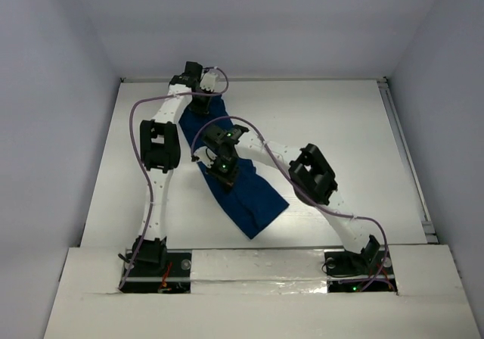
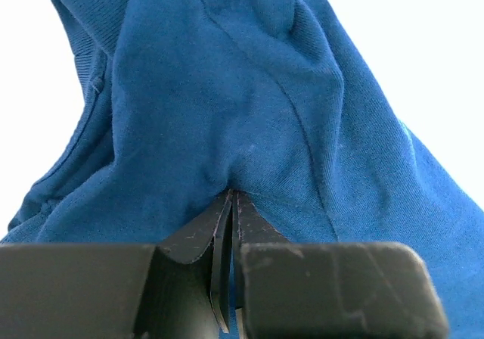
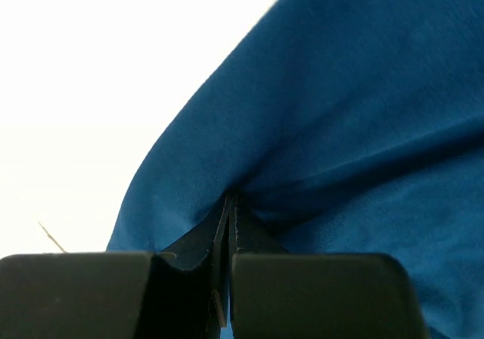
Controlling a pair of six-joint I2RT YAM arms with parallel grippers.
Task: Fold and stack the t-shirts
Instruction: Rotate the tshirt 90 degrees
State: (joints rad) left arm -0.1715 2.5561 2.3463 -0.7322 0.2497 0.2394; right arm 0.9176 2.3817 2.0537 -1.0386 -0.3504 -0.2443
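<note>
One dark navy t-shirt [image 1: 253, 203] lies in a long bunched strip, running diagonally from the far left of the table toward the near middle. My left gripper [image 1: 203, 108] is at its far end, shut on a pinch of the cloth [image 2: 227, 89], and the fabric puckers at the closed tips of that gripper [image 2: 231, 195]. My right gripper [image 1: 224, 174] is over the middle of the strip, shut on a fold of the same t-shirt [image 3: 363, 127], and its closed tips [image 3: 229, 197] are buried in the fold. No white print shows.
The white table [image 1: 340, 119] is boxed in by pale walls at the back and sides. A metal rail [image 1: 406, 157] runs along its right edge. Both arms cross over the left and middle of the table, with purple cables looping off them.
</note>
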